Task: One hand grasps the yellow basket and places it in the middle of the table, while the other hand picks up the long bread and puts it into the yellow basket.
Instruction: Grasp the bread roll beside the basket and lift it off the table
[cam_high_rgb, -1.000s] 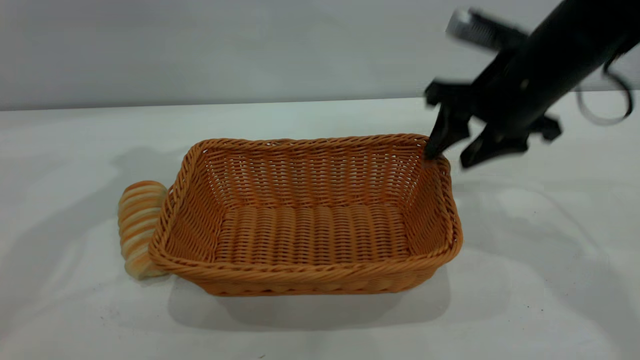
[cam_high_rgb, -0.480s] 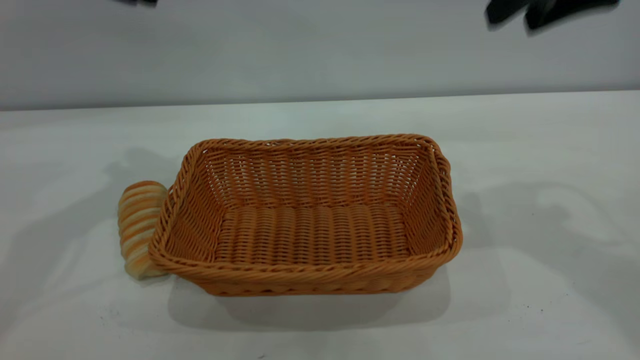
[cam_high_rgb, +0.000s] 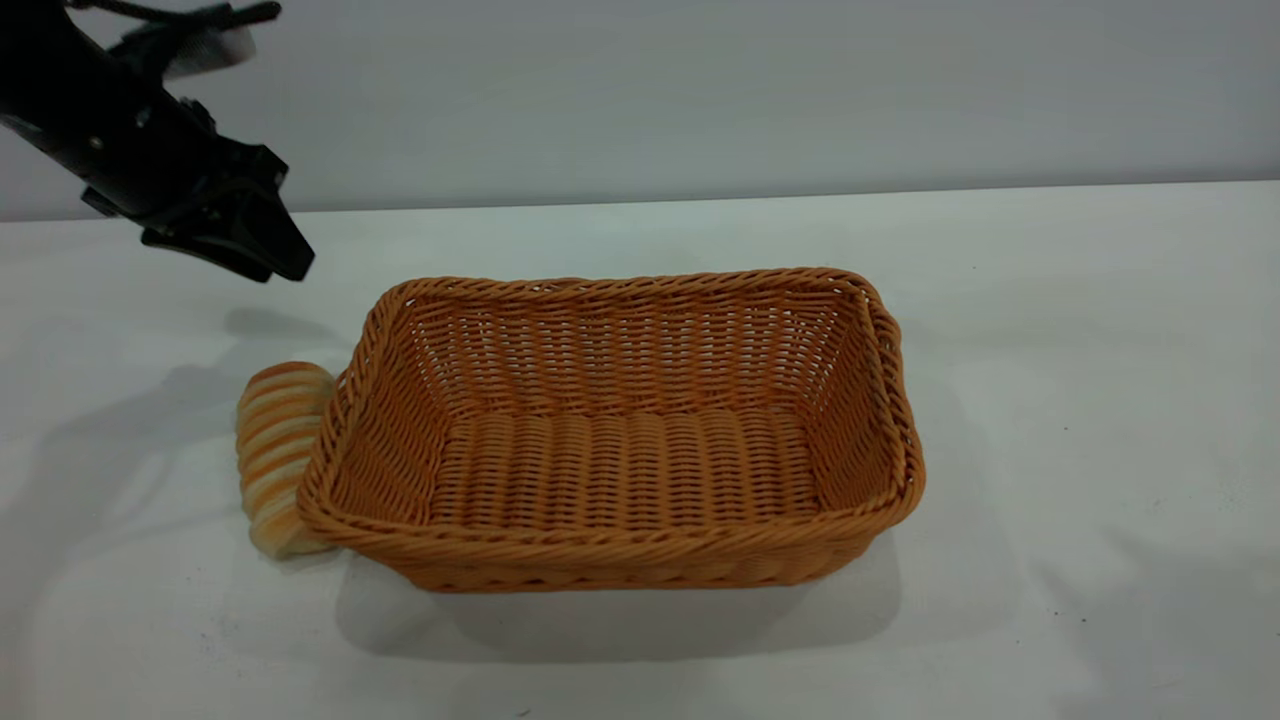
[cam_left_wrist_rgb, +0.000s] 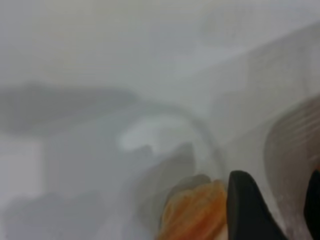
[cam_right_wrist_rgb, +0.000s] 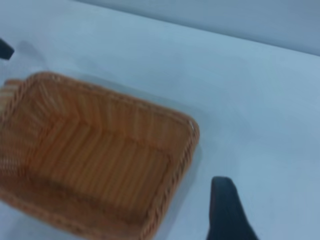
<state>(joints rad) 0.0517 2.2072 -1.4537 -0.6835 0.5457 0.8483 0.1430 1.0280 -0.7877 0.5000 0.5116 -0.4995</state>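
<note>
- Since the earlier frame, the right end effector has left the exterior view and the left end effector (cam_high_rgb: 265, 255) has come in, above and behind the bread (cam_high_rgb: 275, 450).
- One basket (cam_high_rgb: 620, 540), one bread touching its left wall.
- White tabletop (cam_high_rgb: 1080, 420), grey wall behind.
- Left holds nothing; its jaws are partly open.

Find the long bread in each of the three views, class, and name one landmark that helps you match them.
Exterior view: the long bread lies on the table against the yellow basket's left end.
Left wrist view: bread at the bottom edge, beside a dark fingertip.
Right wrist view: only a sliver beyond the basket's far end.
Shared landmark: the basket.
</note>
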